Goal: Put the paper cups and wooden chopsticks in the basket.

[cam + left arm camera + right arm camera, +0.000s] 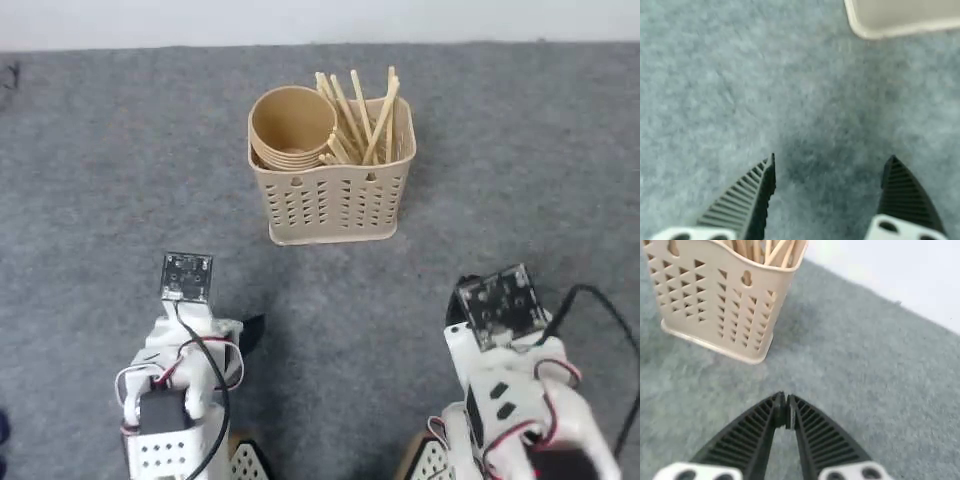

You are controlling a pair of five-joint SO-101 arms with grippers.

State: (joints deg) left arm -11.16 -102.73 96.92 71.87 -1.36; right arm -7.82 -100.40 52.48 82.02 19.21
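A beige perforated basket stands upright on the grey carpet at the back middle. Stacked brown paper cups sit in its left side, and several wooden chopsticks lean in its right side. My left gripper is near the front left, open over bare carpet, nothing between its black ridged fingers. A corner of the basket shows beyond it. My right gripper hangs at the front right, shut and empty, short of the basket, whose chopsticks poke out.
Grey carpet covers the table all around the basket. A pale wall strip runs along the far edge. Both arm bodies with wires fill the front edge, the left and the right.
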